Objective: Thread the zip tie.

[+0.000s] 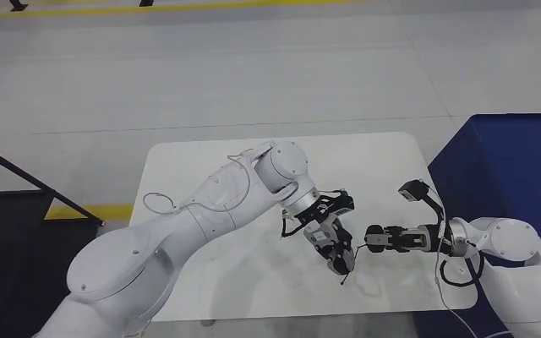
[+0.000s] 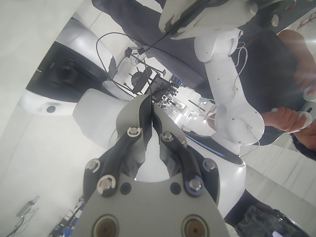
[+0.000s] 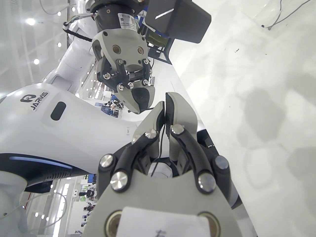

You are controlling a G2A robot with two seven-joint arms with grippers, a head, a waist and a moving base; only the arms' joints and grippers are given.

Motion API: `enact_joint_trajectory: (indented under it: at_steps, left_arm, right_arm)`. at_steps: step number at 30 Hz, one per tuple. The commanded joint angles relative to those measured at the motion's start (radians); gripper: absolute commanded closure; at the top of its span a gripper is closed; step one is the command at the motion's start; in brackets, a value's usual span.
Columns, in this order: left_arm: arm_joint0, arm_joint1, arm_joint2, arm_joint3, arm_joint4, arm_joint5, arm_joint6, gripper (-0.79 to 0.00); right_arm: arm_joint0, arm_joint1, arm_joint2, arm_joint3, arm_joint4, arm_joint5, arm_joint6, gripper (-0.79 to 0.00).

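Zip tie pinched between 2 grippers — over the worktop's front right area.
Left gripper is closed tight on the thin black zip tie; right gripper is likewise clamped on it — the 2 fingertip pairs just beside each other.

Robot lab, yellow floor tape, white tbl

Top view: zip tie is a hairline, too thin to tell head from tail. Its stretch inside the pinched left gripper is hidden by the pads, and the same goes inside the right gripper. Whether the tip has entered the head: cannot tell. Clear bag contents too small to tell.
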Motion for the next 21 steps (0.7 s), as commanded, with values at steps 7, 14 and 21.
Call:
enact_joint_trajectory:
  at_steps: [7, 14, 21]
  left_arm:
    - [-0.003, -0.003, 0.0, 0.002, 0.002, 0.0, 0.0, 0.0]
    - [0.009, -0.009, 0.0, 0.021, 0.003, 0.0, 0.0, 0.0]
    - [0.006, -0.017, 0.0, 0.029, -0.003, 0.0, 0.0, 0.0]
  right_arm:
    - [0.0, 0.0, 0.0, 0.0, 0.0, 0.0, 0.0, 0.0]
    - [0.0, 0.0, 0.0, 0.0, 0.0, 0.0, 0.0, 0.0]
    - [0.0, 0.0, 0.0, 0.0, 0.0, 0.0, 0.0, 0.0]
